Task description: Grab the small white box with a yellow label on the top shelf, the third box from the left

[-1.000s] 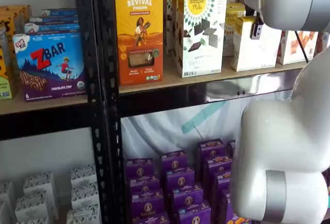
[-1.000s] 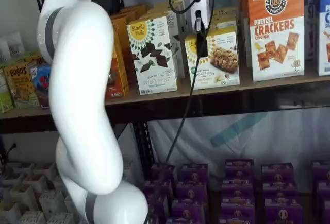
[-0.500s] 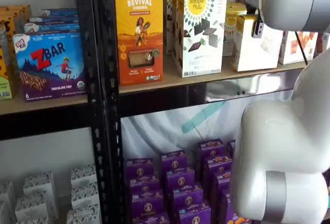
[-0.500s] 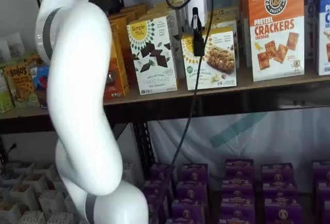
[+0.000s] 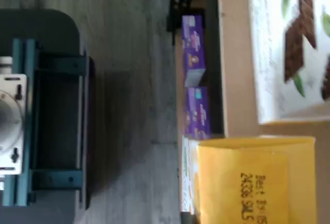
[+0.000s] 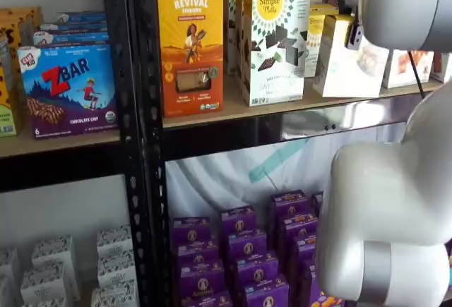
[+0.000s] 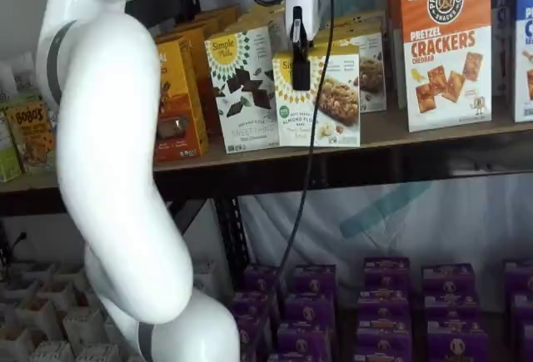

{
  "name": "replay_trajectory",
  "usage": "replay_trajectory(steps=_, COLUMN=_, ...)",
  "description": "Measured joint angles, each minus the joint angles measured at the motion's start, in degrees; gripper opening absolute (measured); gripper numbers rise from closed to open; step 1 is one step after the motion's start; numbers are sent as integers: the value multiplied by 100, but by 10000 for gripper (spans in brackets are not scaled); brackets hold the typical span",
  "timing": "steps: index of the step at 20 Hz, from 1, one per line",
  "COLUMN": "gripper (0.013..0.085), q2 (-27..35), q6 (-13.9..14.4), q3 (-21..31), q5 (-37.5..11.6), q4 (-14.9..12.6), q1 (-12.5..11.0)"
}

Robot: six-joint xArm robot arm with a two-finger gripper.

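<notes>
The small white box [image 7: 318, 100] with the yellow top band and a brownish food picture is tilted at the front edge of the top shelf [image 7: 441, 127], in front of the same kind of boxes behind it. My gripper [image 7: 300, 79] comes down from above and is shut on the box's top; one black finger [image 7: 300, 69] lies across its front. In a shelf view the box [image 6: 349, 56] shows its mustard side, with the gripper [image 6: 351, 37] at its top. The wrist view shows the box's yellow top [image 5: 252, 183] with printed date text.
A taller white box with dark cookie pieces [image 7: 246, 87] stands just left of the held box, an orange box [image 6: 189, 46] further left, and a pretzel crackers box [image 7: 445, 46] to the right. Purple boxes [image 7: 383, 295] fill the lower shelf. The white arm [image 7: 117, 154] stands in front.
The gripper has moved out from the shelf with the small white box in it. The box has come forward, away from the row behind it, and now tilts.
</notes>
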Motion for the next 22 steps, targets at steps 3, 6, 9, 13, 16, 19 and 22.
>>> replay_trajectory(steps=3, gripper=370, q2=-207, q6=32, q3=103, q5=157, q4=-28, q1=25)
replay_trajectory(steps=6, gripper=370, q2=-488, q6=57, q3=326, q5=198, q4=-99, q1=62)
replay_trajectory(steps=9, gripper=370, q2=-769, q6=74, q3=595, q5=142, q4=-144, q1=91)
replay_trajectory(steps=13, gripper=370, q2=-1123, q6=90, q3=950, q5=89, q4=-172, q1=116)
replay_trajectory(steps=16, gripper=370, q2=-1335, q6=111, q3=1165, q5=86, q4=-200, q1=145)
replay_trajectory(steps=19, gripper=370, q2=-1483, q6=129, q3=1334, q5=67, q4=-235, q1=175)
replay_trajectory(steps=22, gripper=370, q2=-1617, q6=139, q3=1497, q5=33, q4=-237, q1=188)
